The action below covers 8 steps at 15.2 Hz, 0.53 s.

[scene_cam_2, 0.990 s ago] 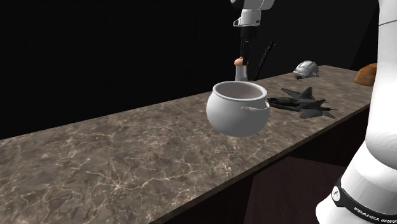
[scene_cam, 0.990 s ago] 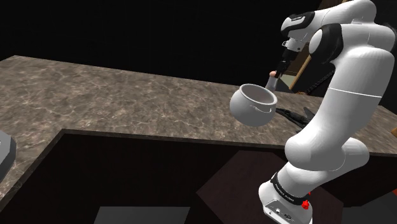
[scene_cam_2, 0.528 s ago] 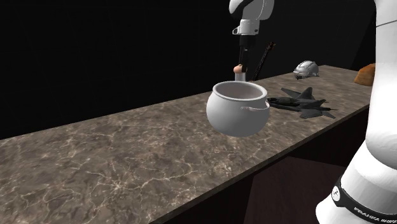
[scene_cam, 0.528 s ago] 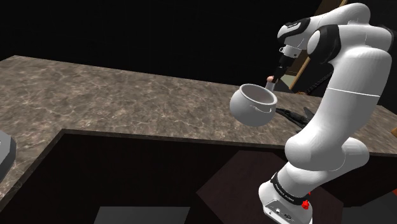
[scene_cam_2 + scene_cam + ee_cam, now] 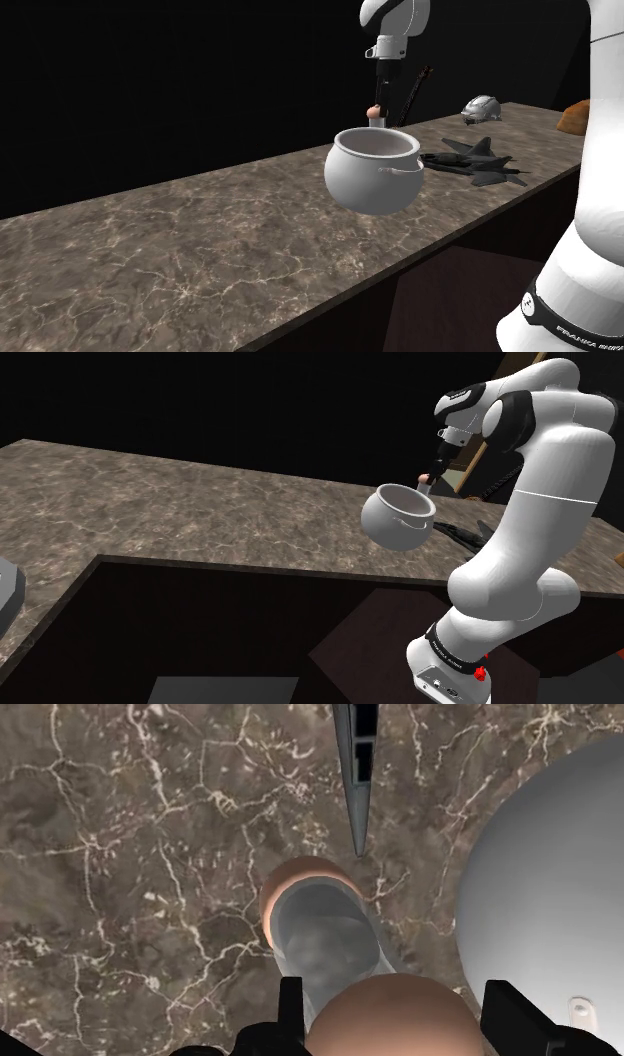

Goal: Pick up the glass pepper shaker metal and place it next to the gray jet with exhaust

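Note:
My black gripper (image 5: 384,88) is shut on the pepper shaker (image 5: 377,112), a clear body with copper-coloured ends, held upright just behind the white pot (image 5: 375,170). In the wrist view the shaker (image 5: 325,939) sits clasped between my fingers (image 5: 291,1009), its lower end over the marble counter (image 5: 120,854). The shoulder view shows the gripper (image 5: 438,458) and the shaker (image 5: 425,480) above the pot's far rim. The grey jet (image 5: 478,162) lies on the counter, toward the second exterior view's right of the pot. The pot hides whether the shaker touches the counter.
A slim dark rod (image 5: 417,90) leans behind the shaker and also crosses the wrist view as a dark rod (image 5: 357,774). A grey helmet-like object (image 5: 483,107) and an orange object (image 5: 575,117) sit farther along the counter (image 5: 200,250). The pot (image 5: 545,894) is close beside the gripper.
The gripper has come down a little with the shaker held in it, closer to the counter behind the pot. The pot and the jet have not moved.

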Available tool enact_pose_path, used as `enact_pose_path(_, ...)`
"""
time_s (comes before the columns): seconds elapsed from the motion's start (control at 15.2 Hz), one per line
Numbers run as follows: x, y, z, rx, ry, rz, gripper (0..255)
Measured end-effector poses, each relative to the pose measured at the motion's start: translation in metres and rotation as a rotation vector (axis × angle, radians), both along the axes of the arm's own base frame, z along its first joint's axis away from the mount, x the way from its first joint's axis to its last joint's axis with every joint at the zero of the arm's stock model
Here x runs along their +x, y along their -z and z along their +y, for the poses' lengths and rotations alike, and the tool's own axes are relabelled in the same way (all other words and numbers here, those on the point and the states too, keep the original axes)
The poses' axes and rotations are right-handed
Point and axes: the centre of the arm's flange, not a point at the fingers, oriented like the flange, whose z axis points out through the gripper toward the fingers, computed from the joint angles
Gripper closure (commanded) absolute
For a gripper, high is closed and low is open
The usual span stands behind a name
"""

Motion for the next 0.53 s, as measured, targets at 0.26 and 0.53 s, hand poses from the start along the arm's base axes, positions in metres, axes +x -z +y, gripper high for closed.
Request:
enact_pose_path(0.26, 0.000, 0.000, 0.000, 0.000, 0.000, 0.000, 0)
enact_pose_path(0.53, 0.000, -0.014, -0.001, -0.001, 0.000, -0.001, 0)
